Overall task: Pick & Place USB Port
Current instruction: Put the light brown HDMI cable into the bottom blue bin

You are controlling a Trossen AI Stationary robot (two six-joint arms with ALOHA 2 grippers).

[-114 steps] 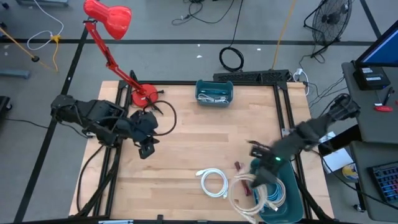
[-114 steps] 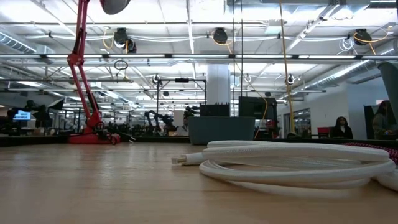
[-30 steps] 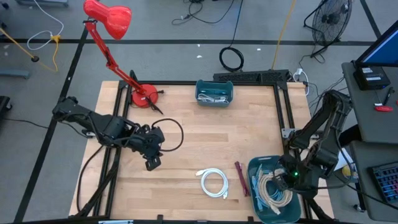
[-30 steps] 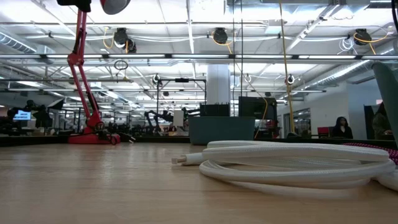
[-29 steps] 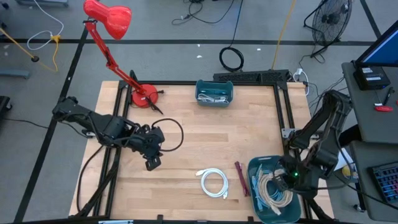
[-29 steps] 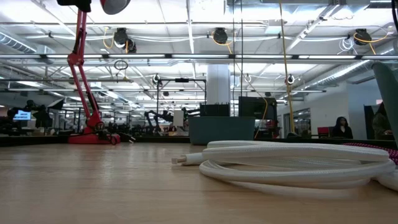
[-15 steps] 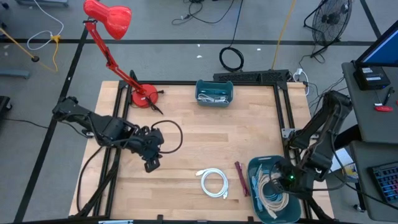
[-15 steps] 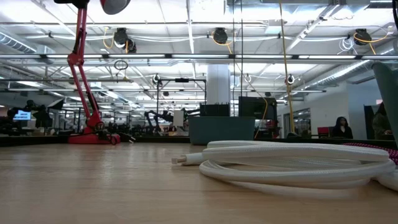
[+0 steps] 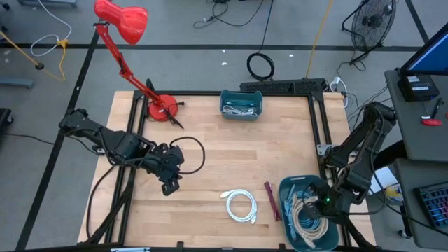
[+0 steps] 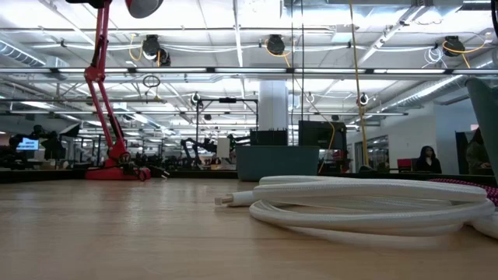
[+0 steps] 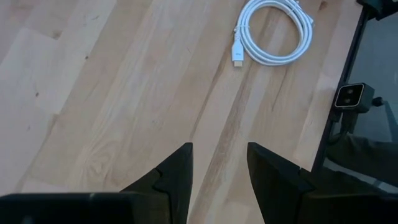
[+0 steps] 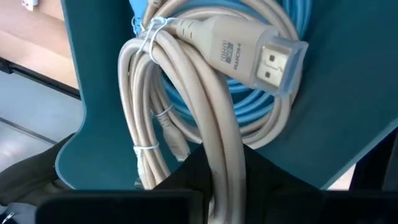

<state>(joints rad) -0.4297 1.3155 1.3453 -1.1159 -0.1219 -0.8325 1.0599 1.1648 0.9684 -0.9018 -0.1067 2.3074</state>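
The right gripper [image 9: 313, 212] is reaching into the teal bin [image 9: 286, 189], its jaws squeezing the beige cable [image 12: 186, 81]. The left gripper [image 9: 170, 186] is hanging over the table [image 9: 231, 150], jaws open.

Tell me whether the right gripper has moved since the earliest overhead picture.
Yes. The right gripper was beside the teal bin's left rim, over the table; it now sits inside the bin, closed around the beige cable bundle.

Right tool [image 12: 214, 165] in plain view at beige cable [image 12: 186, 93]; its fingers nearly closed.
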